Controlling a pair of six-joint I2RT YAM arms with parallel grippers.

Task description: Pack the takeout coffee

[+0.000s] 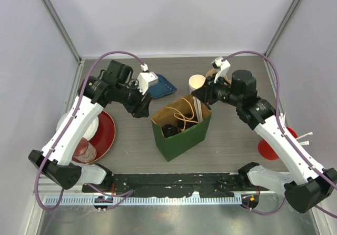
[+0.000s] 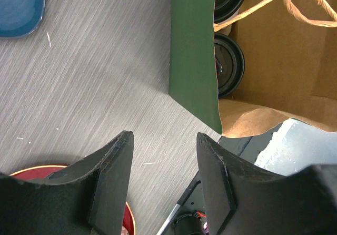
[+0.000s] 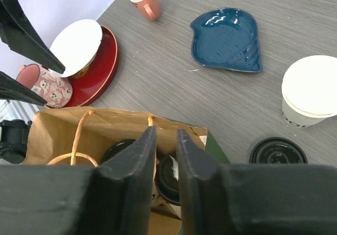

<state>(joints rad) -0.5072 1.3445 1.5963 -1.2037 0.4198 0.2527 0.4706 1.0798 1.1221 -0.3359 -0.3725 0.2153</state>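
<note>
Green bag (image 1: 184,137) holds two lidded cups (image 3: 167,176); one unlidded cup (image 3: 310,90) outside.

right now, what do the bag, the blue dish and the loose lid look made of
Bag: paper, it seems; matte green outside, brown kraft inside.
Blue dish: likely glazed ceramic; glossy with bright highlights.
Loose lid: probably moulded plastic; black, faint sheen, ridged rings.

White bowl (image 3: 76,45) sits on red plate (image 3: 105,69) — blue dish (image 3: 226,40) apart.
</note>
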